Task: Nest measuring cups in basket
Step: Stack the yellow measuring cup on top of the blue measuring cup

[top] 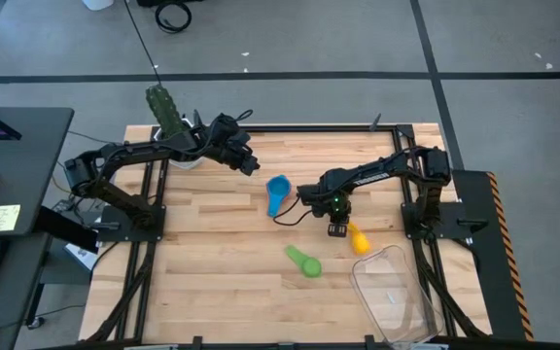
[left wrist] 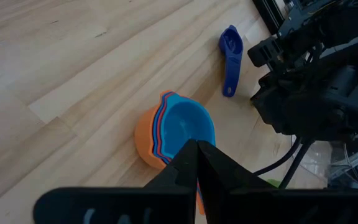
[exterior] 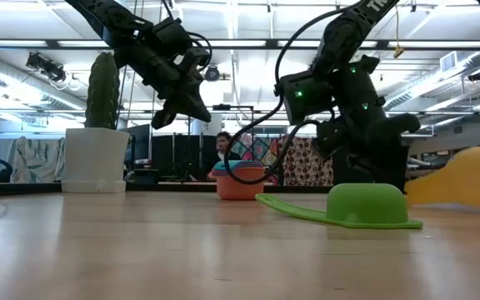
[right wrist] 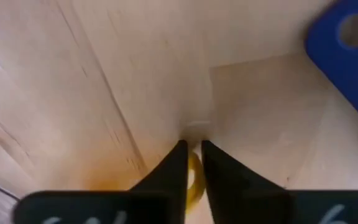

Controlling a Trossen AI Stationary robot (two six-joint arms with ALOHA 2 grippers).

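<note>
Between my two grippers: a nested stack of plastic measuring cups (top: 277,192), orange outermost and light blue on top, sits on the pale wooden table (top: 212,272).
My right gripper (top: 337,227): low over the table, close to the wood, with the stack off to its left side.
Right gripper state: my fingers (right wrist: 174,171) stand nearly together, with the flat handle of the yellow plastic measuring cup (top: 358,239) between them; they are closing on that handle.
Yellow cup's bowl: lies just ahead of my right fingertips, toward the table's front edge.
Dark blue measuring cup (left wrist: 230,51): lies flat on the wood just beside my right gripper.
Green plastic measuring cup (top: 304,261): upside down on the table, ahead of my right gripper and a little to its left, apart from it.
Clear rectangular plastic basket (top: 394,295): at the front right corner of the table, beyond the yellow cup from my right gripper.
My left gripper (top: 251,165): raised above the table, behind the stack, fingers pressed together on nothing.
White pot with a green cactus (top: 168,119): behind my left arm, at the table's far edge.
</note>
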